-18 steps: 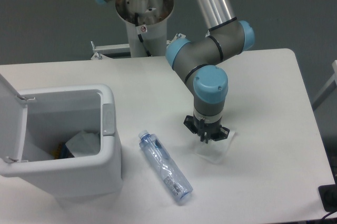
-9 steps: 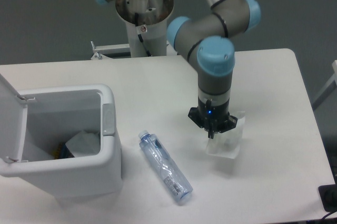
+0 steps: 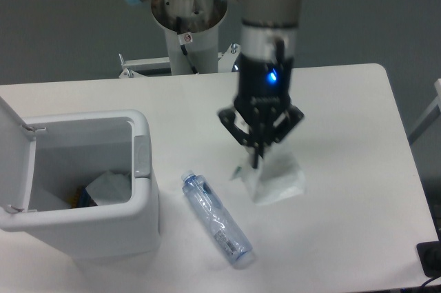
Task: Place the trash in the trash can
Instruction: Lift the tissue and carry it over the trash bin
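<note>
My gripper (image 3: 257, 163) is shut on the crumpled white translucent wrapper (image 3: 275, 178) and holds it up off the table, right of the table's middle. The clear crushed plastic bottle (image 3: 216, 218) with a blue cap and label lies on the table below and left of the gripper, pointing diagonally. The white trash can (image 3: 83, 224) stands at the left with its flip lid open; some white and dark items lie inside it.
The arm's base post (image 3: 187, 31) stands at the back of the table. A dark object (image 3: 431, 258) sits at the table's lower right edge.
The gripper has risen from the table with the wrapper in it and moved a little left. The bottle and the trash can have not moved.
</note>
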Controlling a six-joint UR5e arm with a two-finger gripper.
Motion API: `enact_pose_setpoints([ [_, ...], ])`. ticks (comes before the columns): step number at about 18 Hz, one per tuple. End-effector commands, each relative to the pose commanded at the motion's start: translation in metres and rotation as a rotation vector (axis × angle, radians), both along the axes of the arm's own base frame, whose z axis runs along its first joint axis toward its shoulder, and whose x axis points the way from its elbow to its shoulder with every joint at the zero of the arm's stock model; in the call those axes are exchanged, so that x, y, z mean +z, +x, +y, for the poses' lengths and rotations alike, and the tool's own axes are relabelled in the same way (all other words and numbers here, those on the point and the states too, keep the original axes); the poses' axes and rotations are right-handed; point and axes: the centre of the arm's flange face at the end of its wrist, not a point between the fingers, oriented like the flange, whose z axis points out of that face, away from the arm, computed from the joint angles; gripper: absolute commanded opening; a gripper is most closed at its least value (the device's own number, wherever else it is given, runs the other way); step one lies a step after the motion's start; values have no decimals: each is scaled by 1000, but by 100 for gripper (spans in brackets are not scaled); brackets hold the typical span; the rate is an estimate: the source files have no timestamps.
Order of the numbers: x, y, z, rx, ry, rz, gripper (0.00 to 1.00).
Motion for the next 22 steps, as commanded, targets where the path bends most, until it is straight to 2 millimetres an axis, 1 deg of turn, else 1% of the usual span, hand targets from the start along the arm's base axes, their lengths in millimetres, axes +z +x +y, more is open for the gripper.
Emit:
enact_pose_setpoints([
  [1, 2, 22, 11, -39, 2, 5, 0],
  [2, 1, 39, 20, -71, 6, 7, 0],
  [4, -7, 79, 40, -149, -3, 2, 0],
  [5, -12, 94, 47, -181, -9, -1, 0],
  [6, -21, 109, 58, -217, -23, -6, 0],
  [7, -25, 121, 64, -239, -28, -10, 0],
  [8, -37, 134, 69, -265, -43, -18, 0],
  [9, -39, 134, 69, -265, -47, -21, 10],
  [10, -42, 134, 71, -268, -45, -19, 46],
  [11, -42, 134, 71, -271, -45, -14, 73],
  [12, -41, 134, 71, -273, -45, -12, 93],
  [13, -40, 134, 71, -272, -44, -15, 100],
  [16, -26, 136, 66, -259, -19, -15, 100],
  [18, -26, 130, 65, -246, -18, -18, 100],
  [19, -27, 107, 59, -189, -15, -42, 100],
  [21, -18, 55, 44, -58, 9, -75, 100],
  [22, -33, 16, 40, 11, -8, -102, 100],
])
